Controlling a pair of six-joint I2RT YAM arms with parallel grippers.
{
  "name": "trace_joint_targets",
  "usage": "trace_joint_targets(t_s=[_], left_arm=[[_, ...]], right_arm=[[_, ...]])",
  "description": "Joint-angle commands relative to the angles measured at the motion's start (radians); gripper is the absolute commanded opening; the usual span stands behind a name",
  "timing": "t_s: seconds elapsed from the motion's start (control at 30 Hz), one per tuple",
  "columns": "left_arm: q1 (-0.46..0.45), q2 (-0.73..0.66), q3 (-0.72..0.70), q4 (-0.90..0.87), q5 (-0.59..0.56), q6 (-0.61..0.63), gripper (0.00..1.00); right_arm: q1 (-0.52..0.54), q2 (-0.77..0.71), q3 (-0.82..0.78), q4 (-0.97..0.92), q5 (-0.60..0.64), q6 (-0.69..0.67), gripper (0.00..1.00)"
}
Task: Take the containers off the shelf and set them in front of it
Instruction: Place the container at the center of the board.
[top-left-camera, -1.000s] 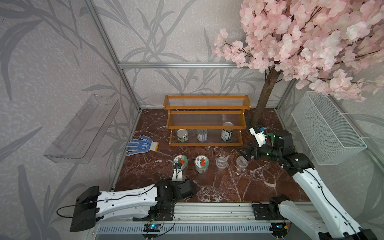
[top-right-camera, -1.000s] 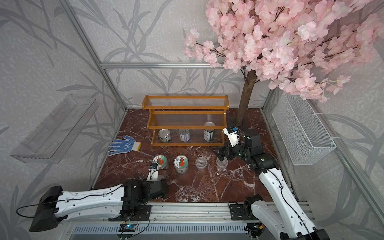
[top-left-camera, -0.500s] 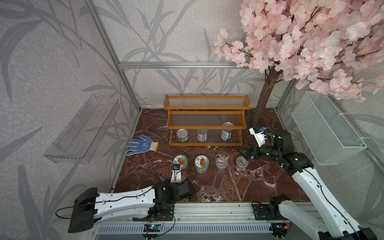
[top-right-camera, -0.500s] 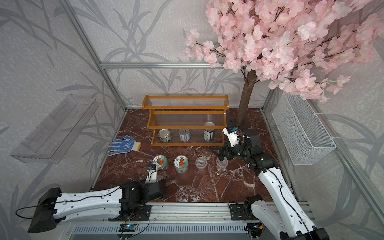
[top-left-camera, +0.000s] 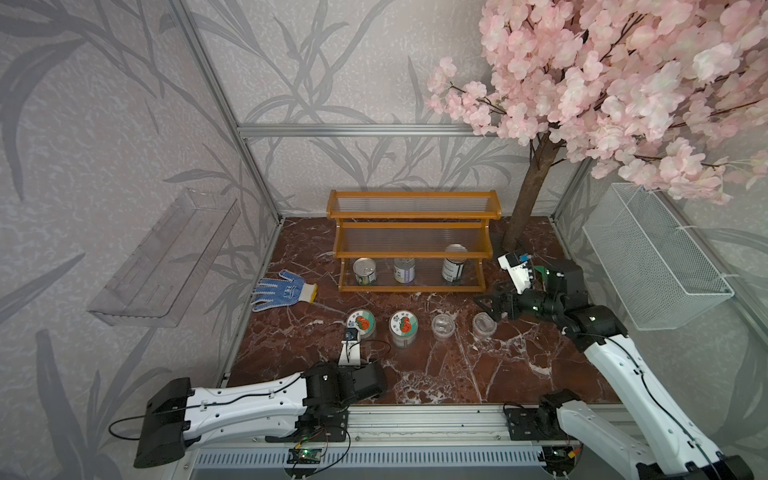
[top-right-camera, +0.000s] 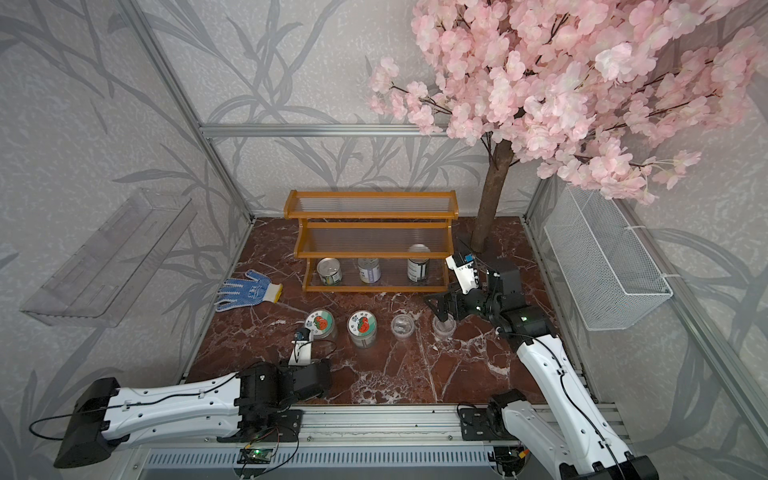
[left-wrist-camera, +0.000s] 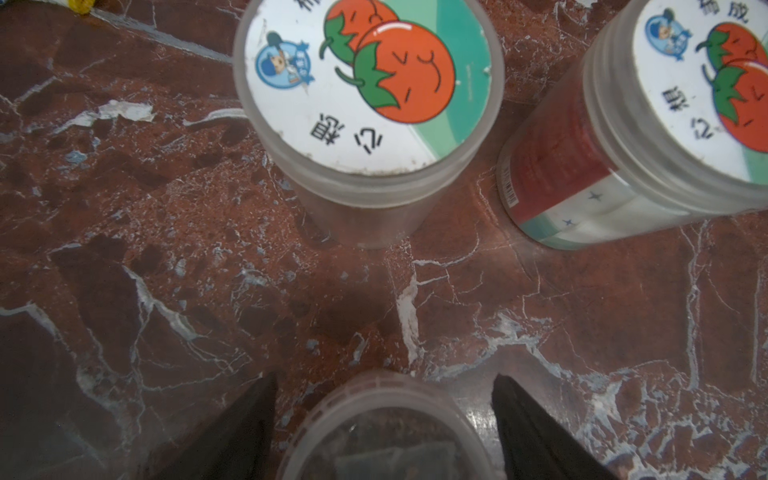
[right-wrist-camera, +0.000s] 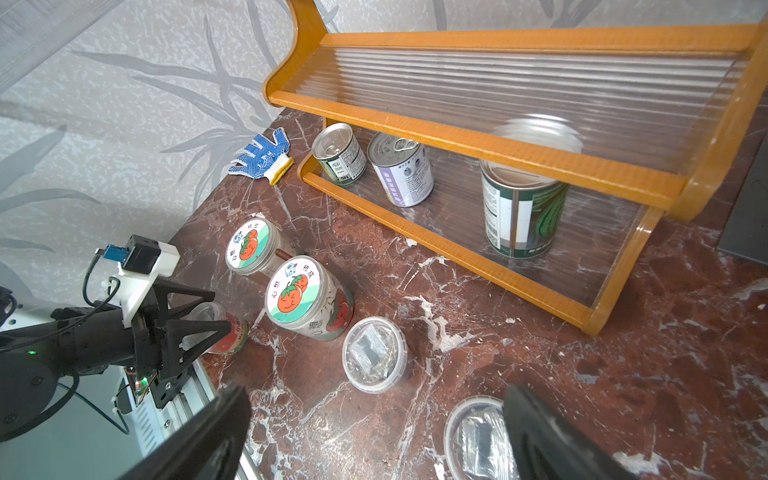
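The orange-brown shelf (top-left-camera: 413, 216) holds three silver cans on its bottom tier (top-left-camera: 365, 272) (top-left-camera: 404, 270) (top-left-camera: 454, 264). In front of it on the marble stand two tomato-lid jars (top-left-camera: 361, 323) (top-left-camera: 402, 326) and two clear cups (top-left-camera: 442, 325) (top-left-camera: 484, 324). A third cup (left-wrist-camera: 382, 432) stands on the marble between the fingers of my left gripper (left-wrist-camera: 384, 378), which is open with a narrow gap on each side. In the top views that cup is hidden under the left wrist. My right gripper (top-left-camera: 488, 305) hangs open high above the rightmost cup (right-wrist-camera: 478, 440), holding nothing.
A blue dotted glove (top-left-camera: 284, 291) lies left of the shelf. The tree trunk (top-left-camera: 530, 195) rises at the shelf's right end. A wire basket (top-left-camera: 652, 266) hangs on the right wall, a clear acrylic shelf (top-left-camera: 162, 257) on the left wall.
My left gripper was shut on the small cup and has opened, leaving it standing near the left jar. The right arm has hardly moved.
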Motion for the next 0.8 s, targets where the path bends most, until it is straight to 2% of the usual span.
trace_joint_targets(t_s=[0.0,0.53,0.77], left_arm=[[-0.001,-0.002,0.005,-0.032,-0.021,-0.008,0.85],[0.013,0.049,0.056,-0.075,-0.097,-0.023,0.89],[0.058,0.030,0.116,-0.077,-0.135,0.042,0.93]], right_arm=[[0.006,-0.005,0.001,0.012,0.007,-0.010,0.99],[0.006,-0.011,-0.005,0.014,0.013,-0.004,0.99],[0.006,-0.008,-0.011,0.031,-0.004,0.009,0.99]])
